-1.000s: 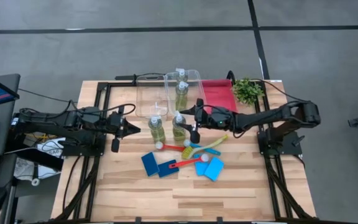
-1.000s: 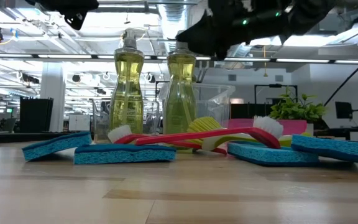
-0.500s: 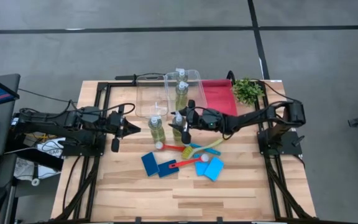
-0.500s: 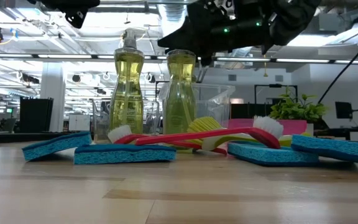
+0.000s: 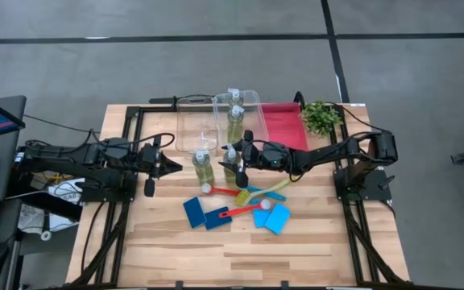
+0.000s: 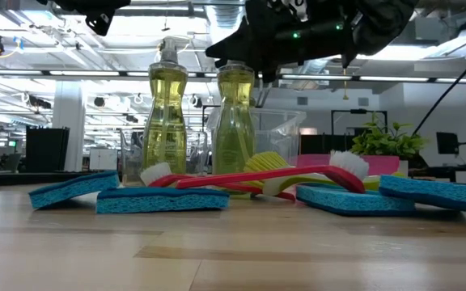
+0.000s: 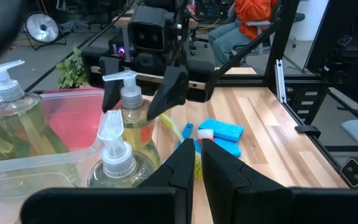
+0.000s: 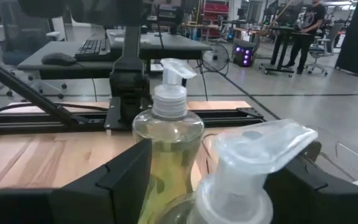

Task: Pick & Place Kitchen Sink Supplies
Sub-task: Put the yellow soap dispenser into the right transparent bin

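Note:
Two clear bottles of yellow-green liquid stand on the table, one point(image 5: 203, 167) left of the other point(image 5: 232, 166). Two more bottles point(image 5: 235, 115) stand in a clear bin. My right gripper point(image 5: 239, 158) is open and level. Its fingers stand on either side of the right bottle's white pump top point(image 8: 258, 148), and I see no touch. Blue sponges point(image 5: 193, 211) point(image 5: 278, 217) and red, yellow and teal brushes point(image 5: 252, 193) lie near the front. My left gripper point(image 5: 164, 167) is shut, empty and hovering left of the bottles.
Two clear bins point(image 5: 195, 121) point(image 5: 253, 103), a red tray point(image 5: 284, 125) and a small green plant point(image 5: 321, 118) stand along the far side. Bare wood lies toward the near edge point(image 5: 240, 258). People show in the room beyond the table.
My right gripper has moved toward the table's left, staying level and open, until its fingers came to either side of the right bottle's pump top. It then held still. The bottle has not moved.

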